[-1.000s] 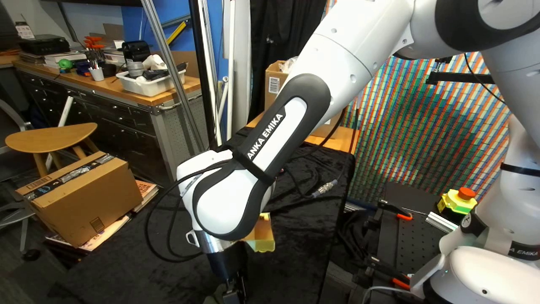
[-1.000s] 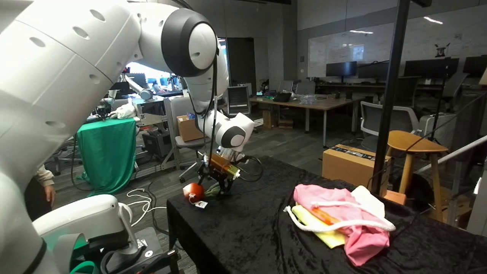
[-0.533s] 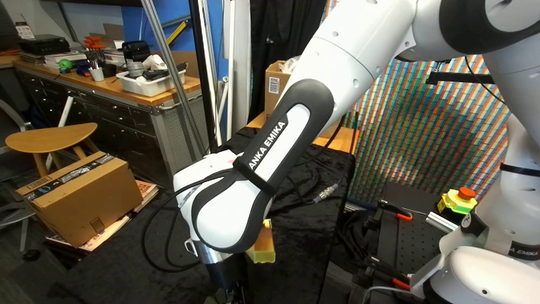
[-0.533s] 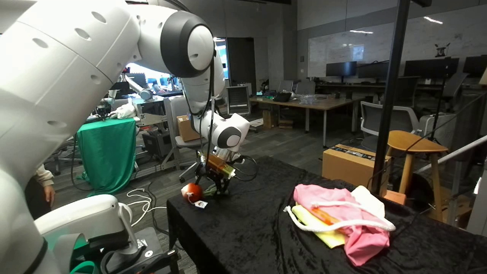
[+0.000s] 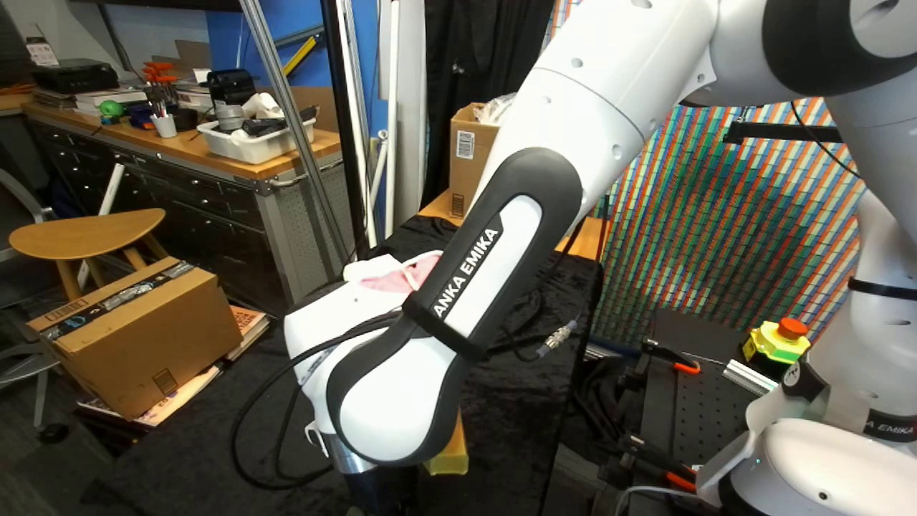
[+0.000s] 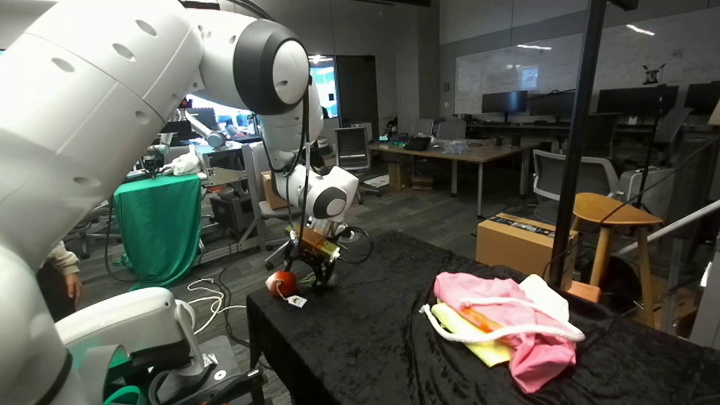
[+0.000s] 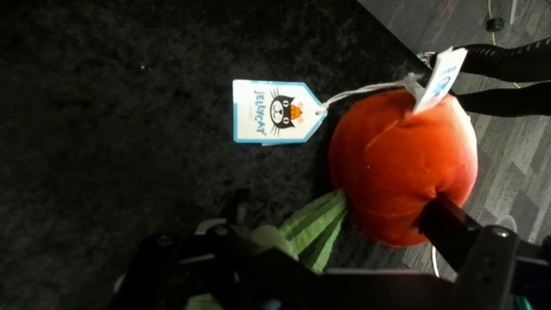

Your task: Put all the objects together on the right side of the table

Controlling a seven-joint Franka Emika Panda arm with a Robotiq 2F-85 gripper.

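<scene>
A round orange-red plush (image 7: 400, 159) with a white tag (image 7: 271, 112) lies near the table's edge; it also shows in an exterior view (image 6: 282, 283). A green striped plush (image 7: 316, 219) lies against it, partly hidden by the gripper; it also shows in an exterior view (image 6: 310, 281). My gripper (image 7: 335, 209) stands low over both with its jaws wide apart. The right finger (image 7: 450, 224) overlaps the orange-red plush; whether it touches is hard to tell. A pink and yellow cloth bundle with white rope (image 6: 523, 306) lies apart on the table; part shows in an exterior view (image 5: 394, 278).
Black cloth covers the table (image 6: 371, 326). The floor shows just past the orange-red plush. A cable with a metal connector (image 5: 557, 337) lies on the cloth. A cardboard box (image 5: 143, 333) and a wooden stool (image 5: 86, 233) stand beyond the table.
My arm and gripper have moved toward the table edge by the orange-red plush. That plush has shifted slightly the same way. More of the pink cloth shows behind the arm.
</scene>
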